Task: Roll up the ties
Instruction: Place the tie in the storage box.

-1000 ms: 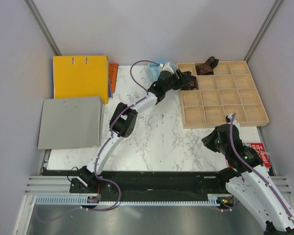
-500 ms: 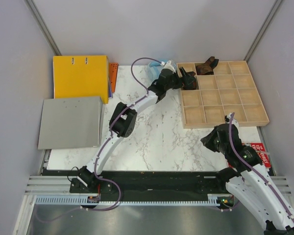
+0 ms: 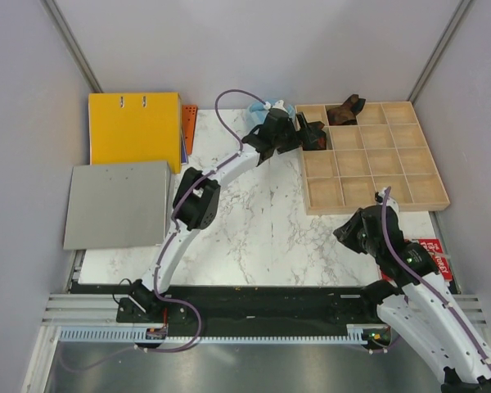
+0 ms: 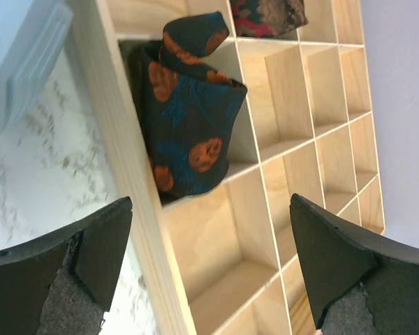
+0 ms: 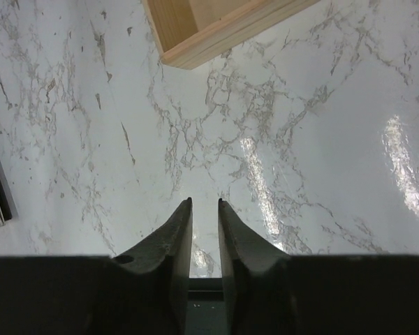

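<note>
Our left gripper (image 4: 209, 230) is spread wide, holding nothing. The rolled black-and-orange tie (image 4: 188, 132) stands just ahead of it, in the wooden tray (image 4: 136, 188) by the far edge. Our right gripper (image 5: 204, 209), pinched nearly together on nothing, waits well apart.

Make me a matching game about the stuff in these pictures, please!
Things:
1. orange-blotched tie
2. binder
3. left gripper
4. flat panel

Clues:
A. yellow
B. grey
C. rolled up, in a compartment of the wooden tray
D. open wide, holding nothing

Pairs: 1-C, 2-A, 3-D, 4-B
</note>
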`<action>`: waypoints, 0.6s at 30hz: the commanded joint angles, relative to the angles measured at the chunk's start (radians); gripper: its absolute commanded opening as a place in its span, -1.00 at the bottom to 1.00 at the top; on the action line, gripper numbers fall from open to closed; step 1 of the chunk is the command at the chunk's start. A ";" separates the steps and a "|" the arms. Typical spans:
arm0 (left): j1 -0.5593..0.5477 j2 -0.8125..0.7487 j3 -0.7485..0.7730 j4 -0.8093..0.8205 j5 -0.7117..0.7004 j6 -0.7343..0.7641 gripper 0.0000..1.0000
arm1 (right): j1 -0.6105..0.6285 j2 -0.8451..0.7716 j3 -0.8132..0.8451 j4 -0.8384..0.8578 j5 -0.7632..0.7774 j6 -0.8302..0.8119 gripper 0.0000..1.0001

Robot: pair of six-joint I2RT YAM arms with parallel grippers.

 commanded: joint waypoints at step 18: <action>0.012 -0.902 -0.966 -0.112 -0.168 0.123 0.99 | -0.002 0.016 0.010 0.152 -0.291 -0.112 0.16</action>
